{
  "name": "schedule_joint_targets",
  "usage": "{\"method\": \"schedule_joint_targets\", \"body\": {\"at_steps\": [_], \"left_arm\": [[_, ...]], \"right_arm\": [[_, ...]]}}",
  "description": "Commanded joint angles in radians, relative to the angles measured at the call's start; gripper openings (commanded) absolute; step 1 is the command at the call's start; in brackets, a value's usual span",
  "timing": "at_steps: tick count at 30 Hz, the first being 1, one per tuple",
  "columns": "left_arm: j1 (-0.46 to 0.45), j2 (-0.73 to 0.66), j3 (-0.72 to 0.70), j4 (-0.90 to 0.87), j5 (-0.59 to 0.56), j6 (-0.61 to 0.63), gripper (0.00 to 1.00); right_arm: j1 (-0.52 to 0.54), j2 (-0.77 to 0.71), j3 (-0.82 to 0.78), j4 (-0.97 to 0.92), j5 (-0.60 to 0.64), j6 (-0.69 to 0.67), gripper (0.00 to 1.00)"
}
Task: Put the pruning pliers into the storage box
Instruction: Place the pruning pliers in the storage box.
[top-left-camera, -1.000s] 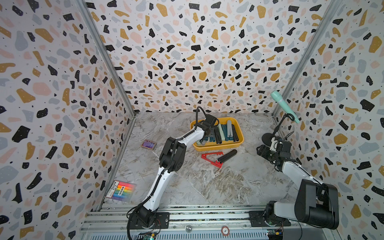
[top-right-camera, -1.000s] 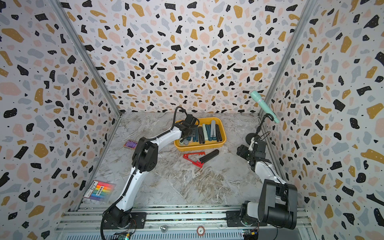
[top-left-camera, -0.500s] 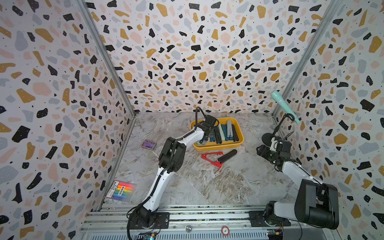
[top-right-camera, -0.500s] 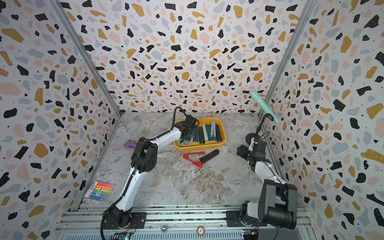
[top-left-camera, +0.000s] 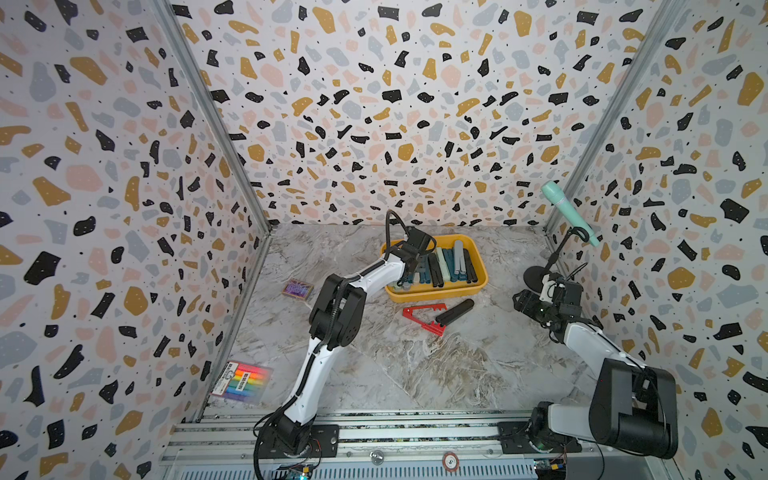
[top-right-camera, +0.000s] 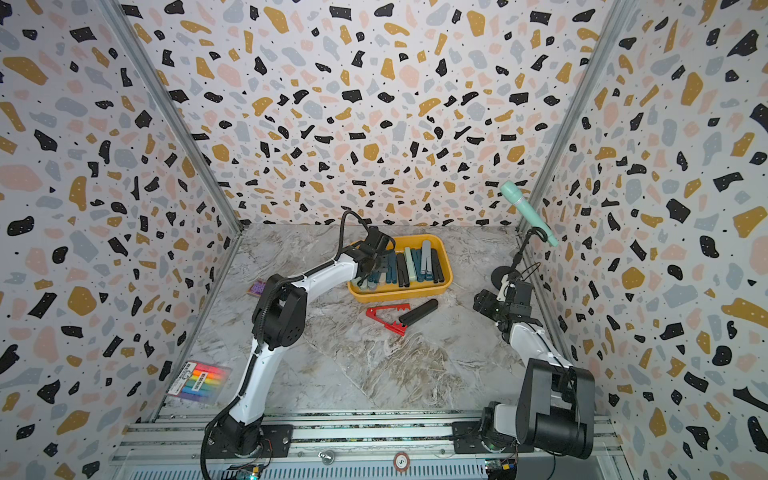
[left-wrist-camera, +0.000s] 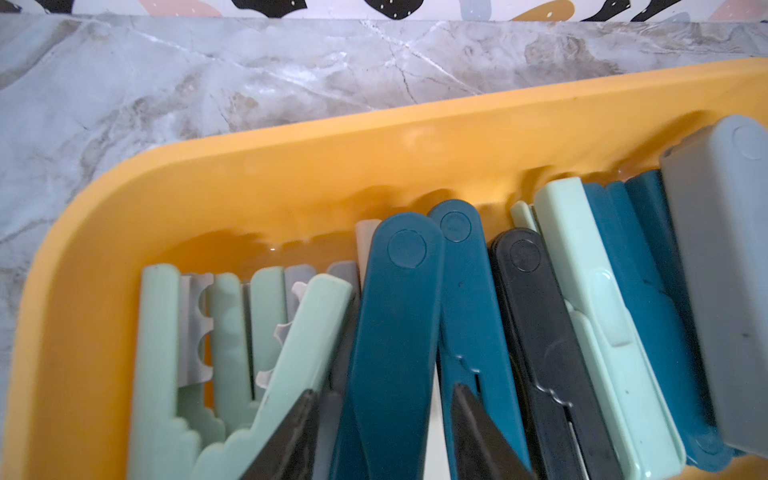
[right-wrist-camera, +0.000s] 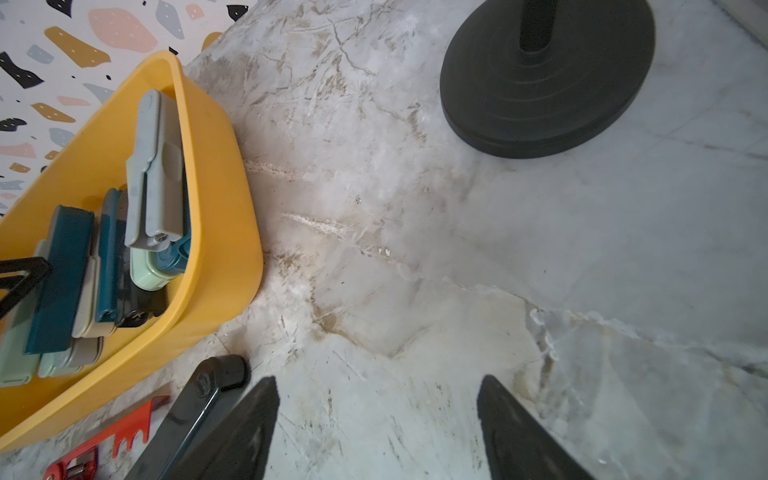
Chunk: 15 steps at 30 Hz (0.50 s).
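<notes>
yellow plastic, shallow and low-walled, the storage box (top-left-camera: 436, 293) sits at the far middle of the marble table (top-left-camera: 415, 374). it is packed with pruning pliers (top-left-camera: 451, 266) laid side by side: dark teal, mint, grey and black.

two more lie on the table just near of the box's near wall. a red pliers (top-left-camera: 423, 318) is spread in a v, and a closed black pliers (top-left-camera: 455, 311) touches it at one end. a mint microphone (top-left-camera: 569, 212) on a black stand (right-wrist-camera: 544, 83) is at the far right. a purple card box (top-left-camera: 297, 289) lies left of the storage box, and a pack of markers (top-left-camera: 243, 382) lies near left by the wall.

the left gripper (top-left-camera: 411, 266) hangs over the left end of the box, and its wrist covers that end in both top views. the left wrist view shows what is underneath: its fingers (left-wrist-camera: 291, 432) stand partly apart on either side of a dark teal pliers (left-wrist-camera: 395, 332) on top of the pile. a gap shows beside one finger, so nothing is pinched. toothed mint and grey arms lie next to the teal one.

the right gripper (top-left-camera: 521, 301) sits low, right of the two loose tools and beside the stand's round base. in the right wrist view its fingers (right-wrist-camera: 249, 415) are spread wide with only bare marble between them. the black tool's rounded end lies just beside one of them.
</notes>
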Motion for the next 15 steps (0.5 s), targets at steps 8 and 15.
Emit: {"method": "schedule_joint_targets", "body": {"at_steps": [8, 15], "left_arm": [[-0.013, -0.145, -0.132, 0.091, -0.073, 0.033, 0.62], [-0.039, -0.245, -0.221, 0.143, -0.1, 0.058, 0.65]], "right_arm": [[0.035, -0.003, 0.027, -0.036, -0.006, 0.0, 0.77], [0.25, 0.002, -0.028, 0.018, 0.039, 0.195, 0.77]]}}
